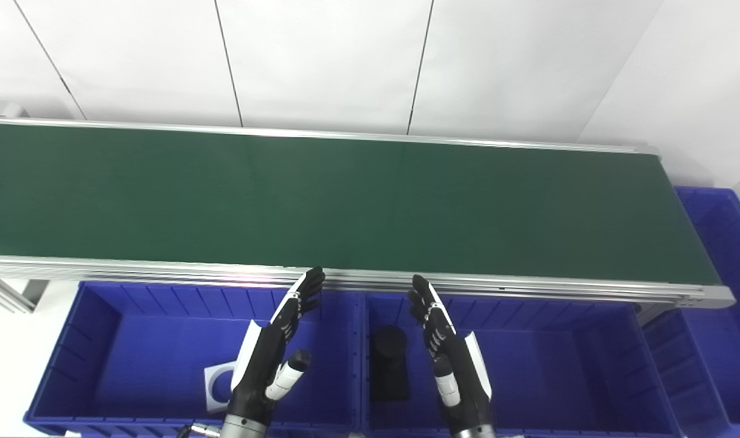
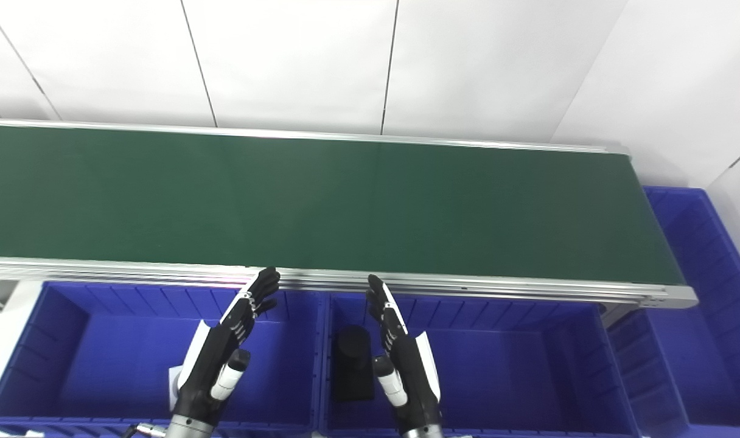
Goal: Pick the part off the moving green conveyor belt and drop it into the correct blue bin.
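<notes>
No part shows on the long green conveyor belt (image 1: 345, 201); the left hand (image 1: 272, 353) and right hand (image 1: 449, 353) hover near it over the blue plastic bins (image 1: 132, 365), fingers spread, empty, equally near.

Left hand (image 1: 271, 353) and right hand (image 1: 449, 353) raised, fingers extended, empty.

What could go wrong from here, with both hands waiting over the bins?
1. The belt shows no part, so one arriving from out of view may leave little time to react.
2. The left hand and right hand hang open below the near rail; reaching up could clip it.
3. The black part and white part lie in separate bins, so misjudging a newcomer would mis-sort it.
</notes>
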Tool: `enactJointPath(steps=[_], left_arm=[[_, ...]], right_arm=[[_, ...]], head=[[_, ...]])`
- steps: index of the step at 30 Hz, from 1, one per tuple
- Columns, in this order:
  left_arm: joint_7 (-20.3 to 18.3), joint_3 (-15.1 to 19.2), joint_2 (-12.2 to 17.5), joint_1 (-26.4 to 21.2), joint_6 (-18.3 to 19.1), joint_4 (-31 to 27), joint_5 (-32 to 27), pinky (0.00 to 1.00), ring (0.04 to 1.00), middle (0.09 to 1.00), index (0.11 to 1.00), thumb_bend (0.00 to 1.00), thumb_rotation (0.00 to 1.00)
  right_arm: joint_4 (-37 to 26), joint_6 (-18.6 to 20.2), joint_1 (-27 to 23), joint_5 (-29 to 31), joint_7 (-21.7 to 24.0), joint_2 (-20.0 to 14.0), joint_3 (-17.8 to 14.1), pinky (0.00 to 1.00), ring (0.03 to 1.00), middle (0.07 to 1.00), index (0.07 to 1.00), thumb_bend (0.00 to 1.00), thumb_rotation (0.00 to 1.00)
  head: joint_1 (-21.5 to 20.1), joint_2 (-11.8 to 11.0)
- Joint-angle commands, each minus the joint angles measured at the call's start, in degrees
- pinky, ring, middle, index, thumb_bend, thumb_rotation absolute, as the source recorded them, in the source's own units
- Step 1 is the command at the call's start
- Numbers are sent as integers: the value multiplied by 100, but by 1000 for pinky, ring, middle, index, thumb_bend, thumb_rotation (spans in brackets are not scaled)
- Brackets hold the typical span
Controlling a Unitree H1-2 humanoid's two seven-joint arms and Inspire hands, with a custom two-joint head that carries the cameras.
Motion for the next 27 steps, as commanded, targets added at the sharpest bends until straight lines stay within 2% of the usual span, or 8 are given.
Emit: enactJointPath(steps=[1, 7, 11, 16, 27], left_arm=[[17, -24, -35, 0, -234, -171, -37, 872, 914, 920, 917, 760, 1000], [-12, -25, -38, 22, -195, -264, -47, 877, 917, 924, 919, 793, 1000], [-75, -60, -63, 45, -40, -592, -83, 876, 916, 926, 921, 844, 1000], [-117, -64, -76, 65, 14, -749, -140, 873, 914, 930, 924, 827, 1000], [-159, -52, -52, 53, 36, -786, -175, 888, 920, 932, 929, 836, 1000]], right_arm=[[-139, -259, -25, 24, 48, 65, -6, 941, 956, 974, 964, 898, 1000], [-206, -214, -6, 63, 56, 86, -2, 945, 957, 969, 958, 916, 1000], [-527, -118, 36, 95, 90, 89, 32, 941, 950, 961, 953, 923, 1000], [-716, -72, 30, 200, 141, 53, 58, 950, 952, 972, 969, 920, 998], [-714, -84, 22, 158, 176, 64, 33, 949, 950, 969, 963, 916, 993]], head=[[-1, 3], [-3, 17], [-1, 16], [5, 26], [-4, 21]])
